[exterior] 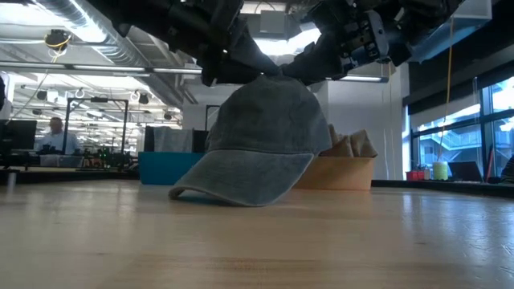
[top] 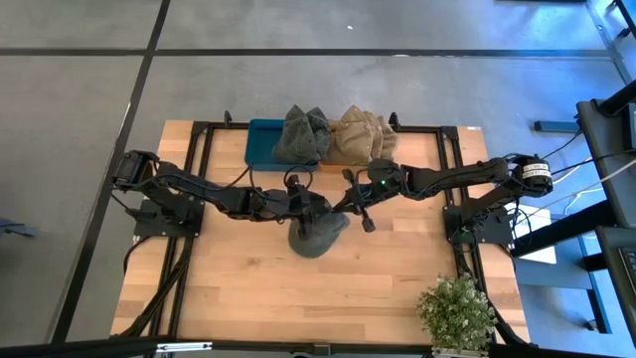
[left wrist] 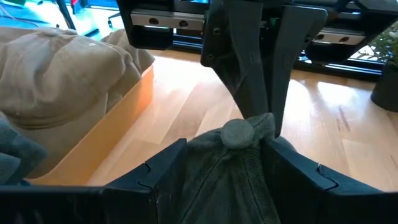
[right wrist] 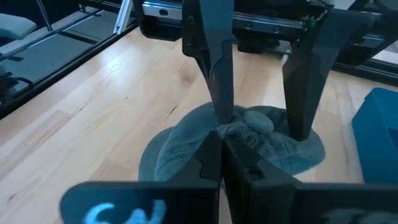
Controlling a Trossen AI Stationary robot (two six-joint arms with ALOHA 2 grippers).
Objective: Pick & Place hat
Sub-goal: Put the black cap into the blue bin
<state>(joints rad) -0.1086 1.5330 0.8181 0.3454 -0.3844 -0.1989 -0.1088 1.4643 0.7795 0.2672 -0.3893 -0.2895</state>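
We see the grey cap [top: 318,235] on the table, crown between the spread left gripper [left wrist: 224,163]; the right gripper [right wrist: 222,144] pinches its top fabric.

Potted plant [top: 456,311] at the table's near right corner; a person [exterior: 56,135] far off in the room.

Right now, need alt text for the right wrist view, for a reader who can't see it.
The right gripper, shut, pinches the crown fabric of a grey-green cap beside its top button. Opposite, the left gripper stands open, its fingers straddling the crown. The cap rests on a light wooden table, with a blue bin's corner at one edge.
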